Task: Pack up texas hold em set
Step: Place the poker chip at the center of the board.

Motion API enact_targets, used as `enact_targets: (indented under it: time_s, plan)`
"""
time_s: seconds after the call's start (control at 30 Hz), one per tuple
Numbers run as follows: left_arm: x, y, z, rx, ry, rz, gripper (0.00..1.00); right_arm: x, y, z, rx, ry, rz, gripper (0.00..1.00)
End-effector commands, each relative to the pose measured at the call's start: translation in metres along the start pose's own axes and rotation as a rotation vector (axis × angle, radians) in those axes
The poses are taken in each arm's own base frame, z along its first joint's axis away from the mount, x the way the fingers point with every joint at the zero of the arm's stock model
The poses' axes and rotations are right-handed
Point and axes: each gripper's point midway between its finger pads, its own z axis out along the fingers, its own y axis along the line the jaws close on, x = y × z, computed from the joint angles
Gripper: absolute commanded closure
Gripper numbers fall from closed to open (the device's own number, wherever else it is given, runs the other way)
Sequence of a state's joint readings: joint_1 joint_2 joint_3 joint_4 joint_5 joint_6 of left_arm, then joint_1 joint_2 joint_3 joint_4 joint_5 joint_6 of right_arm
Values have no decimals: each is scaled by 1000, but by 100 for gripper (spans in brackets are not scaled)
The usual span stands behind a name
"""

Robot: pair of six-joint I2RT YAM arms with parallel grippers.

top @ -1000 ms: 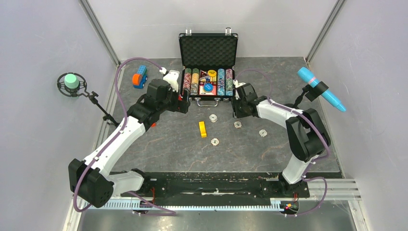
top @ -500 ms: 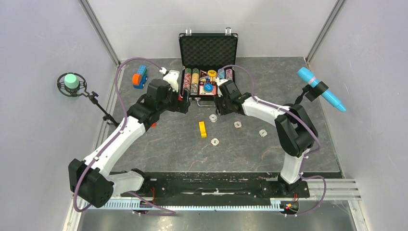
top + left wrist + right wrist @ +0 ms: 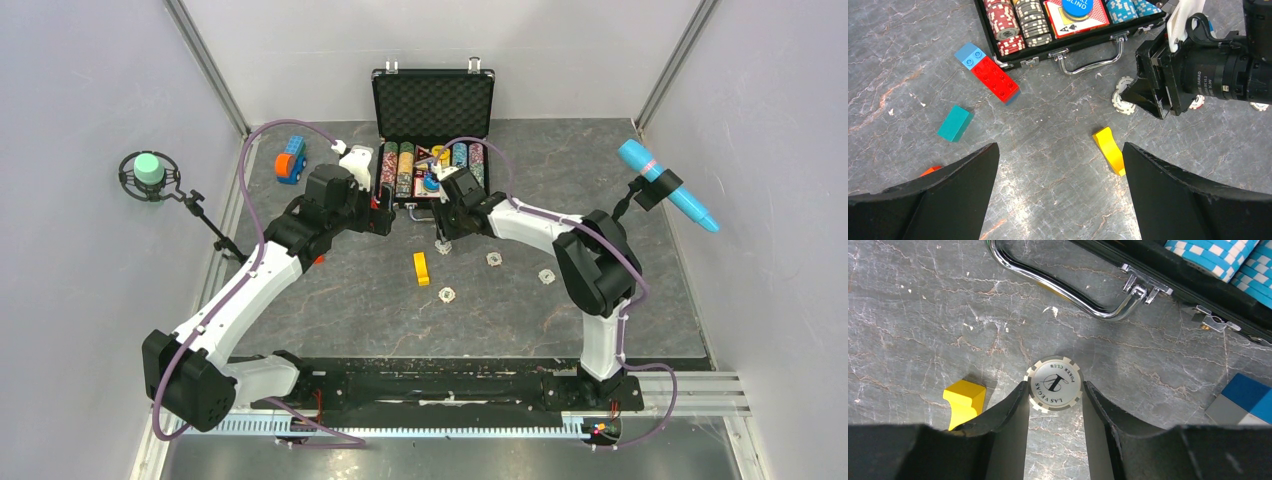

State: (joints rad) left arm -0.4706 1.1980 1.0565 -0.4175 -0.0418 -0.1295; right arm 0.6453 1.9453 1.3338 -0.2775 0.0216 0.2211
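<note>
Poker briefcase [image 3: 433,140] lies open at the worktop's [image 3: 330,300] far edge from above, chip rows stowed, while we count loose chips [image 3: 494,259] yet unpacked. Left wrist shows our left hand [image 3: 1058,175] wide open, empty. Right wrist shows our right hand [image 3: 1053,395] holding a "LAS VEGAS POKER CLUB" chip [image 3: 1055,384] by the handle [image 3: 1063,285].

Bright, even overhead light; soft shadows, sharp focus, faint handle [image 3: 1068,292] glare.

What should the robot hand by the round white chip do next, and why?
Probably open. The right gripper has its fingers on either side of the white poker chip, which it holds over another chip on the table just in front of the open case. It looks lined up but not yet released.
</note>
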Motion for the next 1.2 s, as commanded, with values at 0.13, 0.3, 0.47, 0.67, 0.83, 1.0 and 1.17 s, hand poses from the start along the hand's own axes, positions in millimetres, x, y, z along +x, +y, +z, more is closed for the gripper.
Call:
enact_targets:
  time_s: [0.13, 0.3, 0.47, 0.67, 0.83, 1.0, 1.17]
  plan:
    - [-6, -1, -2, 21, -26, 50, 0, -18, 16, 4, -39, -40, -3, 58]
    - [-6, -1, -2, 20, -26, 50, 0, -17, 18, 4, -39, -31, -11, 58]
    - [-6, -1, -2, 21, -27, 51, 0, -13, 18, 2, -34, -19, -23, 58]
    - [-6, -1, -2, 22, -26, 51, 0, -8, 16, 2, -21, -8, -35, 57]
    - [-6, -1, -2, 22, -27, 51, 0, -6, 17, 4, -27, -1, -33, 56]
    - [-6, -1, -2, 22, -27, 52, 0, -6, 18, 5, -33, -2, -34, 54]
    - [-6, -1, -2, 21, -27, 52, 0, -6, 19, 6, -39, -2, -31, 50]
